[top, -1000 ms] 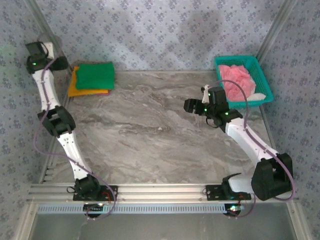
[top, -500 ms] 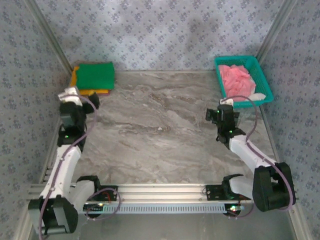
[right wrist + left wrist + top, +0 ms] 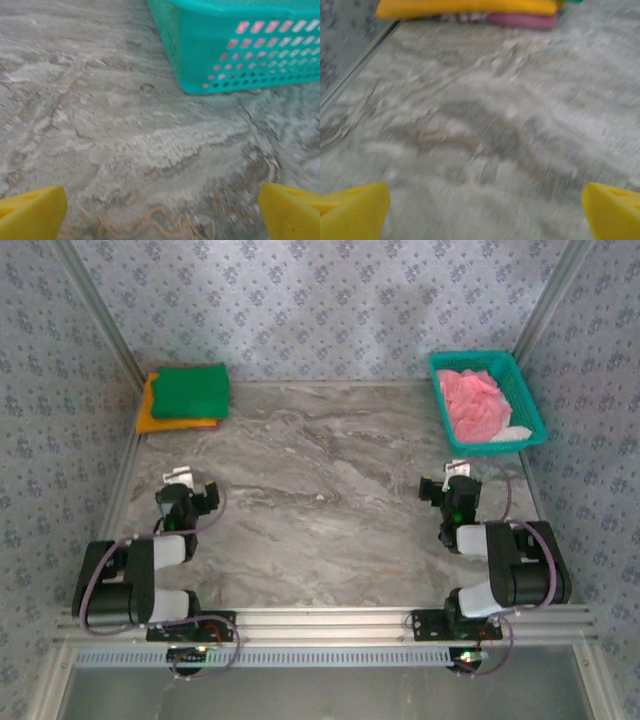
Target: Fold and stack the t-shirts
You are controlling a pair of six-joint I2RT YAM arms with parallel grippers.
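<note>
Top external view shows the 2 arms folded low near the desk's near edge. The left claw (image 3: 187,490) and right claw (image 3: 452,483) are small there and partly masked by their wrists. Wrist views settle it: blunt yellow fingertips (image 3: 352,212) are cut off at the bottom corners and spread wide, so both claws are released, grasping nothing, over the marbled grey desk (image 3: 320,500).

At the far left, a folded green t-shirt (image 3: 190,390) lies on an orange-yellow t-shirt (image 3: 150,420). A pink layer (image 3: 522,20) lies beneath, mostly hidden and blurred.

At the far right, a teal mesh basket (image 3: 529,405) holds crumpled pink cloth (image 3: 472,405). Its perforated wall is cropped in the right wrist view.
</note>
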